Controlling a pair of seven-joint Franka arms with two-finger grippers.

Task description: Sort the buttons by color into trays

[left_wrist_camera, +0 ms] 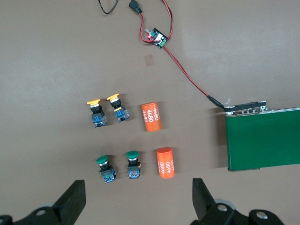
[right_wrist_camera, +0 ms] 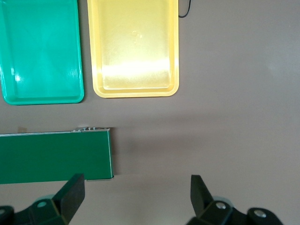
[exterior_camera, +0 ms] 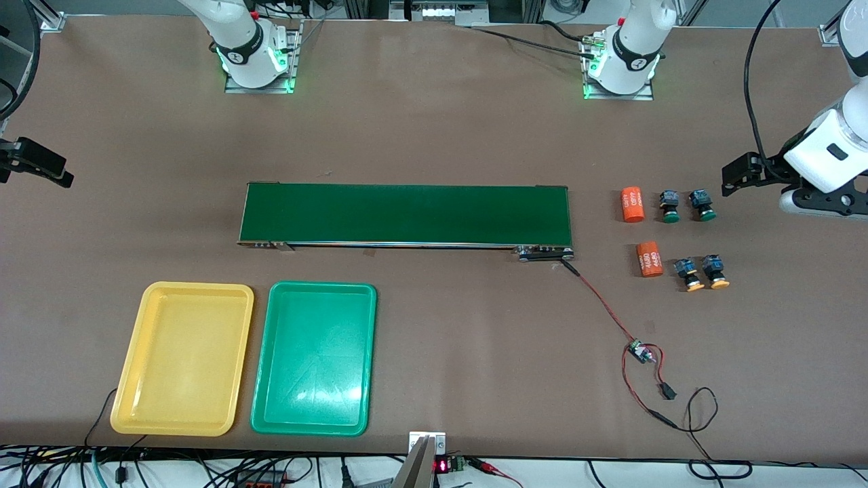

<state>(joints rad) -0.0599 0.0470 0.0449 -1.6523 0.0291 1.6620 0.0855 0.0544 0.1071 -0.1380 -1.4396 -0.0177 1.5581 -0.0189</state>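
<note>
Two green-capped buttons [exterior_camera: 670, 207] [exterior_camera: 703, 205] lie side by side at the left arm's end of the table. Two yellow-orange-capped buttons [exterior_camera: 688, 274] [exterior_camera: 715, 271] lie nearer the front camera. The left wrist view shows the green pair [left_wrist_camera: 107, 169] [left_wrist_camera: 134, 165] and the yellow pair [left_wrist_camera: 97, 112] [left_wrist_camera: 118, 108]. My left gripper [left_wrist_camera: 138, 206] hangs open and empty, high over bare table beside the green pair. The yellow tray [exterior_camera: 183, 359] and green tray [exterior_camera: 314, 358] sit empty toward the right arm's end. My right gripper [right_wrist_camera: 136, 201] hangs open and empty over bare table by the conveyor's end.
Two orange cylinders [exterior_camera: 632, 203] [exterior_camera: 649, 259] with white print lie beside the buttons. A long dark-green conveyor belt [exterior_camera: 407, 214] crosses the table's middle. A red-and-black wire with a small board [exterior_camera: 641, 352] trails from the belt's end toward the front edge.
</note>
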